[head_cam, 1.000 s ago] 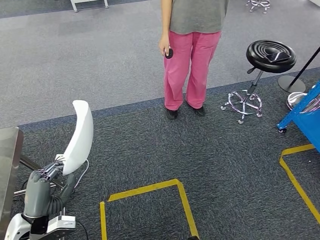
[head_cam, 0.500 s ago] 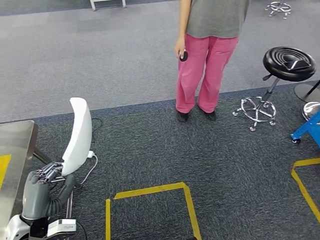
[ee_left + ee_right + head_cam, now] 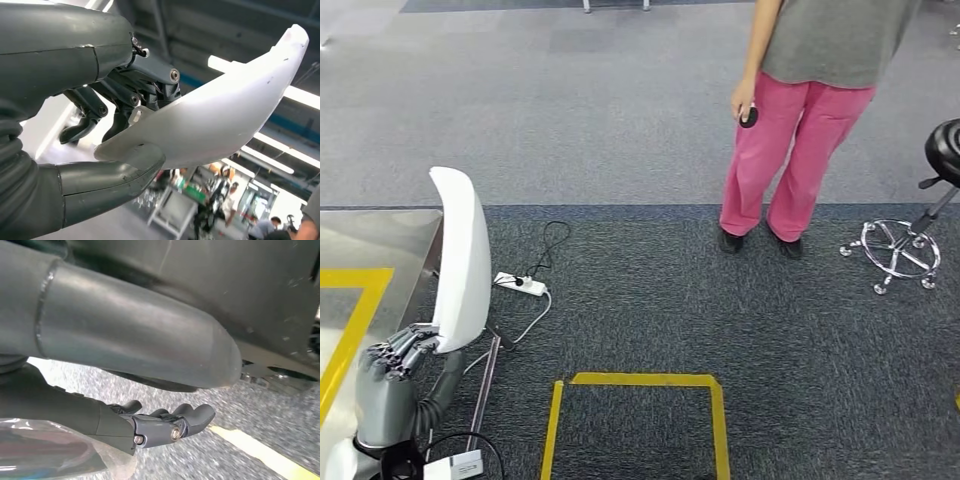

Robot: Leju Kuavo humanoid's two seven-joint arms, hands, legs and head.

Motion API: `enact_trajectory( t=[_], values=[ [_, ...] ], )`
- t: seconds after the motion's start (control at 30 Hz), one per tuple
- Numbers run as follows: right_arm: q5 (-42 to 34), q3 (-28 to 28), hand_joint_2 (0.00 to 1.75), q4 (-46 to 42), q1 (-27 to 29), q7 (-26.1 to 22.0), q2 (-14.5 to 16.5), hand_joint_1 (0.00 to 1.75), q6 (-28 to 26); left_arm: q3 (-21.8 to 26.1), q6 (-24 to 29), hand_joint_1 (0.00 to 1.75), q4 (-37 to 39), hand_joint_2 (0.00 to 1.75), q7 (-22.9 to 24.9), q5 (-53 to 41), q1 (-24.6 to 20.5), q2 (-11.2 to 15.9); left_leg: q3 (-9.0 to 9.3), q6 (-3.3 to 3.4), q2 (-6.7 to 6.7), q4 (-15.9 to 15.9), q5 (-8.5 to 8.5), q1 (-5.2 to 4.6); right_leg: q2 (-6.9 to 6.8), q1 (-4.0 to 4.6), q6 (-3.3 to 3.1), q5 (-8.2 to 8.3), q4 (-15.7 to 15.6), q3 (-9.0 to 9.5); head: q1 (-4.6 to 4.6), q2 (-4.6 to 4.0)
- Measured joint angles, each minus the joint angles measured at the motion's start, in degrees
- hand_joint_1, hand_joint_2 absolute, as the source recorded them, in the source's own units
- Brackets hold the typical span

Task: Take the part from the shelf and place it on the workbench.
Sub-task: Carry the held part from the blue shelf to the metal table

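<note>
My left hand (image 3: pixel 392 385) grips the lower end of a white curved part (image 3: pixel 462 260), which stands upright above it at the lower left of the head view. In the left wrist view the thumb and dark fingers (image 3: pixel 124 100) pinch the part (image 3: pixel 226 115) between them. The steel workbench (image 3: pixel 395 235), marked with yellow tape, lies at the left edge, just beside the part. My right hand (image 3: pixel 158 425) hangs over the carpet with its fingers loosely extended and nothing in them.
A person in pink trousers (image 3: pixel 803 120) stands at the upper right, holding a small black object. A black stool (image 3: pixel 916 220) is at the right edge. A power strip (image 3: pixel 520 284) and cable lie by the workbench. Yellow floor tape (image 3: pixel 641 381) marks a square ahead.
The whole view has swung left: the workbench has come further into view, and the person and stool have slid right. My left hand still holds the white part.
</note>
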Motion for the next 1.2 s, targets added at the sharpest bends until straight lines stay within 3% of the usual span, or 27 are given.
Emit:
enact_trajectory(
  t=[0.03,0.1,0.17,0.2,0.27,0.3,0.37,0.4,0.43,0.47,0.53,0.6,0.63,0.7,0.77,0.83,0.9,0.93,1.0,1.07,1.13,1.2],
  values=[
    [0.0,0.0,0.0,0.0,0.0,0.0,0.0,0.0,0.0,0.0,0.4,1.75,0.0,1.75,0.0,-0.8,-0.2,-0.2,1.8,0.24,1.37,-3.5,1.22,-0.35,-0.65,0.13,0.3,-0.31,0.0,0.3,-0.04,0.0],
    [0.0,0.0,0.0,0.0,-0.1,0.0,0.0,0.0,0.0,0.0,0.6,1.75,-0.1,1.75,0.0,-1.3,-0.5,-0.6,3.44,0.8,3.18,-7.0,1.37,-1.01,-1.88,0.41,0.92,-0.81,0.0,0.67,-0.04,0.0],
    [0.0,0.0,0.0,0.0,-0.2,0.1,0.0,0.0,0.1,0.1,0.7,1.75,-0.2,1.75,-0.1,-1.8,-0.6,-0.8,3.44,1.46,2.2,-7.5,1.08,-1.2,-3.09,0.49,1.49,-1.12,-0.2,1.07,-0.03,0.0],
    [0.1,0.0,0.0,0.0,-0.3,0.1,0.0,0.0,0.1,0.3,0.7,1.75,-0.3,1.75,-0.6,-2.6,-0.6,-1.1,3.51,1.76,1.43,-7.7,1.13,-1.11,-2.5,0.39,1.77,-1.49,0.0,1.15,0.03,0.0],
    [0.2,0.0,0.0,-0.1,-0.5,0.1,0.0,0.0,0.1,1.2,0.8,1.75,-0.6,1.75,-2.8,-5.9,-0.7,-2.2,3.71,2.48,0.02,-8.0,1.29,-0.77,0.89,0.18,2.19,-3.51,3.2,-0.34,0.18,0.0],
    [0.2,0.1,0.0,-0.1,-0.5,0.2,0.0,0.0,0.1,1.9,0.8,1.75,-0.8,1.75,-4.5,-8.0,-0.9,-3.2,3.71,2.73,-0.68,-8.0,1.27,-0.74,2.91,0.13,2.22,-5.12,6.7,-2.18,0.29,0.0],
    [0.4,0.1,0.0,-0.1,-0.5,0.4,0.0,0.0,0.2,3.8,0.8,1.75,-1.0,1.75,-8.5,-11.7,-1.0,-5.6,3.74,3.06,-2.34,-8.0,1.18,-0.83,4.45,0.22,2.17,-7.69,14.6,-6.76,0.39,0.0],
    [0.5,0.1,0.0,-0.1,-0.4,0.5,0.0,0.0,0.2,4.7,0.8,1.75,-1.2,1.75,-10.1,-13.2,-1.1,-6.8,3.81,3.11,-3.25,-8.0,1.14,-0.91,4.62,0.3,2.07,-7.59,16.6,-8.38,0.38,0.0],
    [0.6,0.1,0.0,-0.1,-0.3,0.6,0.0,0.0,0.3,5.5,0.8,1.75,-1.5,1.75,-11.3,-14.5,-1.2,-7.8,3.92,3.13,-4.19,-8.0,1.11,-0.97,4.73,0.36,1.93,-6.23,16.3,-8.94,0.38,0.0],
    [0.7,0.1,0.0,-0.1,-0.3,0.6,0.0,0.0,0.3,6.2,0.8,1.75,-1.9,1.75,-11.9,-15.6,-1.4,-8.7,4.08,3.12,-5.11,-8.0,1.08,-1.01,5.1,0.38,1.74,-3.83,13.7,-8.38,0.37,0.0],
    [0.7,0.1,0.0,-0.1,-0.3,0.7,0.0,0.0,0.3,7.1,0.8,1.75,-2.9,1.75,-12.3,-17.4,-2.0,-10.1,4.25,2.94,-6.77,-7.9,0.96,-1.03,7.58,0.26,1.37,0.75,5.9,-5.67,0.34,0.0],
    [0.7,0.1,0.0,-0.1,-0.3,0.8,-0.1,0.0,0.3,7.4,0.8,1.75,-3.8,1.75,-12.3,-18.6,-2.7,-11.1,3.94,2.46,-8.17,-7.8,0.99,-0.89,9.68,0.16,1.15,2.06,1.3,-3.55,0.31,0.0],
    [0.7,0.1,0.0,0.0,-0.4,0.8,-0.1,0.0,0.3,7.4,0.9,1.75,-4.2,1.75,-12.3,-19.1,-3.0,-11.5,3.72,2.14,-8.81,-7.8,1.12,-0.78,9.73,0.2,1.05,1.84,0.9,-3.16,0.31,0.0],
    [0.7,0.1,0.0,0.0,-0.5,0.9,-0.1,0.0,0.3,7.5,0.9,1.75,-5.0,1.75,-12.3,-19.6,-3.3,-12.0,3.42,1.52,-9.44,-7.7,1.19,-0.67,8.44,0.17,0.68,1.97,0.4,-2.7,0.29,0.0],
    [0.7,0.1,0.0,0.0,-0.5,0.8,-0.1,0.0,0.2,7.5,0.9,1.75,-5.5,1.75,-12.3,-19.8,-3.8,-12.3,2.35,1.01,-6.79,-5.3,-0.41,-0.9,6.76,-0.05,0.15,2.11,-0.2,-2.23,-0.05,0.0],
    [0.7,0.1,0.0,0.0,-0.4,0.8,-0.1,0.0,0.2,7.5,0.9,1.75,-5.7,1.75,-12.3,-20.0,-4.5,-12.6,-0.58,0.47,-3.17,1.2,-3.76,-0.83,4.96,-0.04,-0.25,1.96,-0.4,-1.89,-0.41,0.0],
    [0.7,0.1,0.0,0.0,-0.3,0.8,-0.1,0.0,0.2,7.4,0.9,1.75,-5.7,1.75,-12.2,-20.0,-4.7,-12.8,-3.4,-0.06,-2.03,7.2,-5.61,-0.43,3.09,0.0,-0.37,1.67,-0.3,-1.69,-0.45,0.0],
    [0.7,0.1,0.0,0.0,-0.2,0.8,-0.1,0.0,0.2,7.4,0.9,1.75,-5.7,1.75,-11.9,-20.0,-4.7,-12.8,-3.59,-0.24,-1.79,7.5,-5.03,-0.23,2.23,0.0,-0.34,1.51,-0.3,-1.56,-0.44,0.0],
    [0.7,0.1,0.0,0.0,-0.3,0.8,-0.1,0.0,0.2,7.4,0.9,1.75,-5.7,1.75,-11.4,-20.1,-4.7,-12.8,-0.84,-0.33,-0.73,2.0,-1.24,0.0,0.73,0.0,-0.14,1.14,-0.3,-1.07,-0.45,0.0],
    [0.6,0.1,0.0,0.0,-0.3,0.8,-0.1,0.0,0.2,7.4,0.9,1.75,-5.7,1.75,-11.4,-20.1,-5.0,-12.9,2.71,0.02,2.11,-5.1,1.24,-0.44,-0.48,0.21,0.34,0.66,-0.3,-0.58,-0.5,0.0],
    [0.6,0.1,0.0,-0.1,-0.4,0.7,-0.1,0.0,0.2,7.3,0.9,1.75,-5.6,1.75,-11.6,-20.1,-5.3,-13.0,3.76,0.65,3.59,-7.7,1.14,-1.04,-1.76,0.54,0.93,0.26,-0.3,-0.29,-0.45,0.0],
    [0.6,0.1,0.0,-0.1,-0.5,0.7,-0.1,0.0,0.2,7.3,0.9,1.75,-5.6,1.75,-11.9,-20.2,-5.4,-13.1,3.69,1.34,2.28,-8.1,1.17,-1.05,-2.9,0.56,1.59,-0.16,-0.4,-0.01,-0.35,0.0]
  ],
)
